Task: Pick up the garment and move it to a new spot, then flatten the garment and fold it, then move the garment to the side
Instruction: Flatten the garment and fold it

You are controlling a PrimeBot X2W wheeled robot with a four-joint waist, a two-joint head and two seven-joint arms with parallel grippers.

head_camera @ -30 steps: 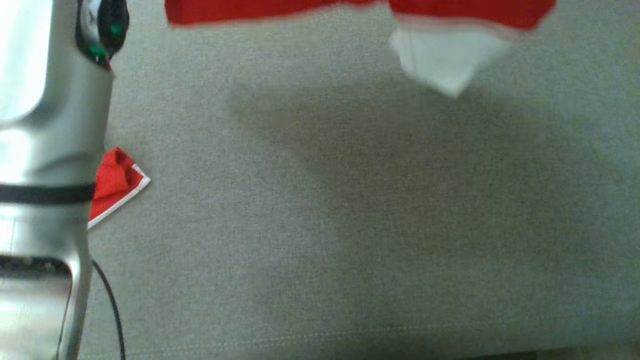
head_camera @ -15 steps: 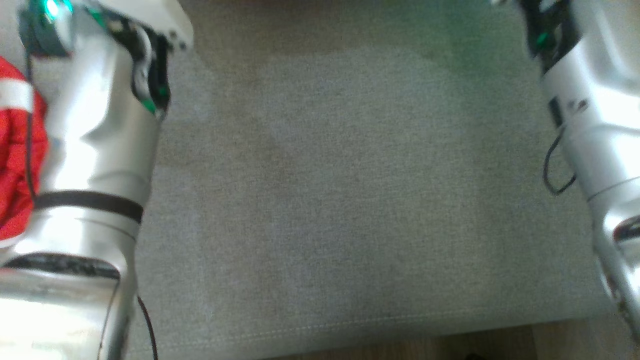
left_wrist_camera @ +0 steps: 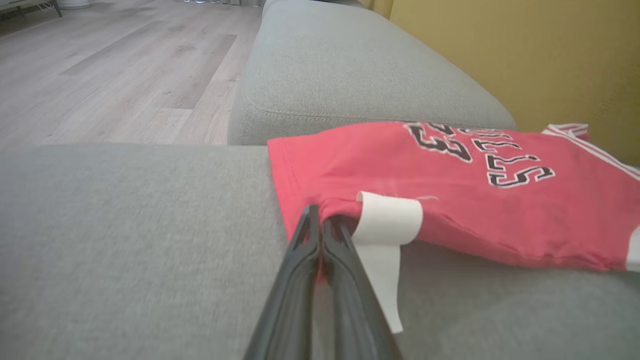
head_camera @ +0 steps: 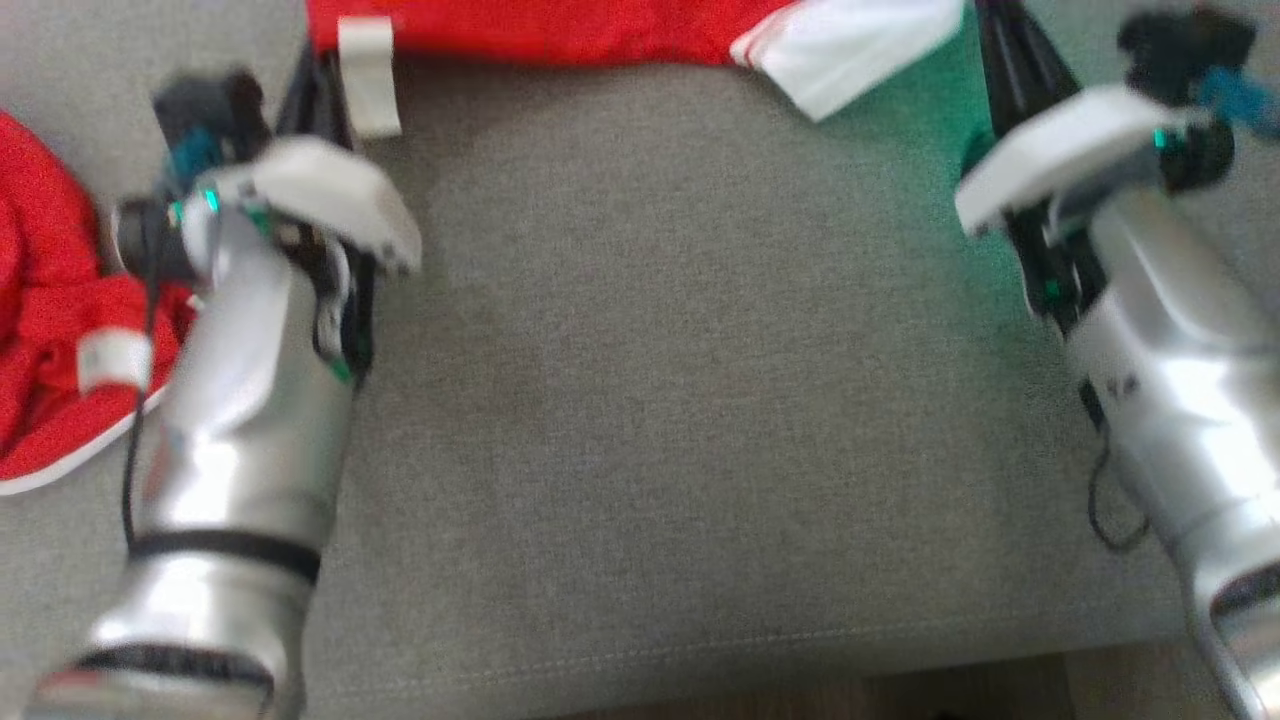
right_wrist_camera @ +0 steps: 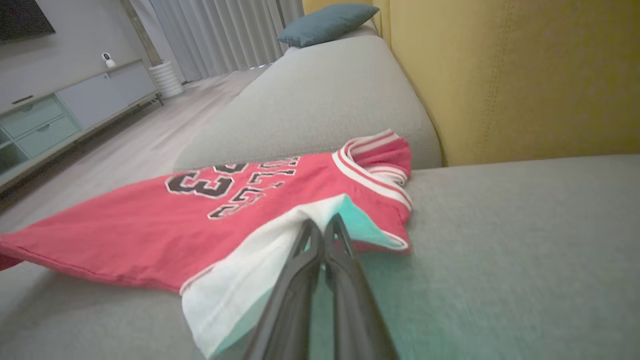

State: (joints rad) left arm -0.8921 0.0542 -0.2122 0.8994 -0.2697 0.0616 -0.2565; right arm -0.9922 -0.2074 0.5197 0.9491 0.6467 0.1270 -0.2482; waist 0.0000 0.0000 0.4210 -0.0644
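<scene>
Left wrist view, item one: red jersey with white trim and black lettering [left_wrist_camera: 450,200], lying print-up on the grey fabric sofa cushion [left_wrist_camera: 125,250], its near hem corner bunching where I am gripping it.

Left gripper [left_wrist_camera: 320,225]: fingers pressed together, pinching that red hem corner just beside a white tape tab [left_wrist_camera: 387,220].

Right gripper [right_wrist_camera: 322,227]: fingers likewise pressed together, pinching the edge of the white sleeve panel [right_wrist_camera: 235,285], which is peaking at the tips.

Location: in the head view the jersey is sitting along the top edge of the frame, between the two arms, with bare cushion lying across the middle and bottom.

Risks I am weighing:
- Both pinches are taking only a thin edge of cloth, so a sharp or uneven pull could slip one corner free and leave the jersey skewed.
- The far part is lying toward the yellow upholstered backrest [right_wrist_camera: 500,75] and may drag and bunch as I move it.
- A crumpled red cloth with white edging [head_camera: 40,300] is lying at the left of the head frame, touching or just beside my left forearm. The arm or its cable could catch it.

Orientation: the long axis is running hem to collar, left to right across the head frame, with the hem toward the left, the striped collar toward the right and the lettering facing up.
</scene>
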